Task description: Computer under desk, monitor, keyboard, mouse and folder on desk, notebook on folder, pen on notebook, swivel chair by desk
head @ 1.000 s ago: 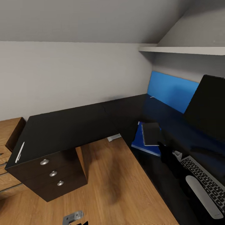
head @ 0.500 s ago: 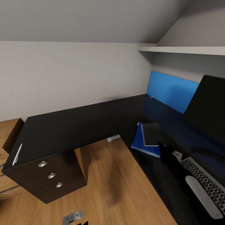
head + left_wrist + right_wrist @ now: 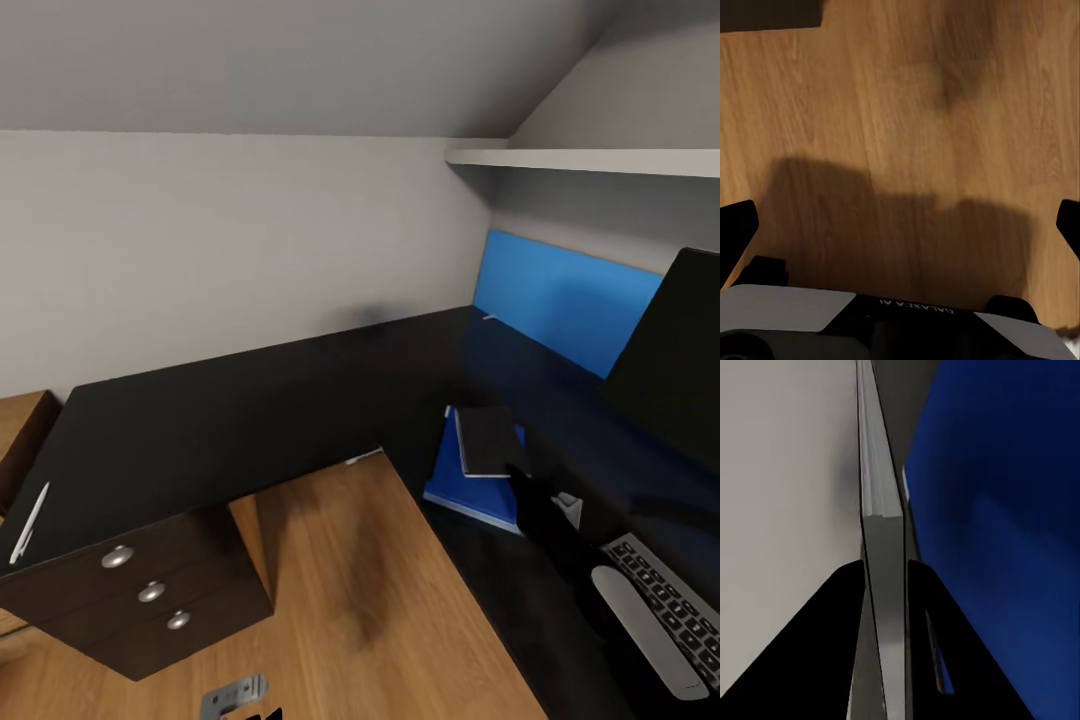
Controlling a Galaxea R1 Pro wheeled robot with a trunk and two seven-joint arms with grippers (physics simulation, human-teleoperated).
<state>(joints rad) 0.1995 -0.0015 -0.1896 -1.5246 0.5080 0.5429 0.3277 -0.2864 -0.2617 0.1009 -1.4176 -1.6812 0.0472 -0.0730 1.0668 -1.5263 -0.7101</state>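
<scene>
The notebook is pinched edge-on by the right tool, low over the blue folder on the tabletop, apparently to be stacked there. It is thin, dark grey and smaller than the folder. The left tool is spread open above the floor. The pen lies at the tabletop's far left end.

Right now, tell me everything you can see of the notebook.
The notebook is a thin, dark grey rectangular book, closed, with pale page edges showing along one side. In the head view it sits on the bright blue folder, which it leaves showing on two sides, on the glossy black desk. The right tool meets its near corner; in the right wrist view its two fingers clamp the notebook's thin edge.
</scene>
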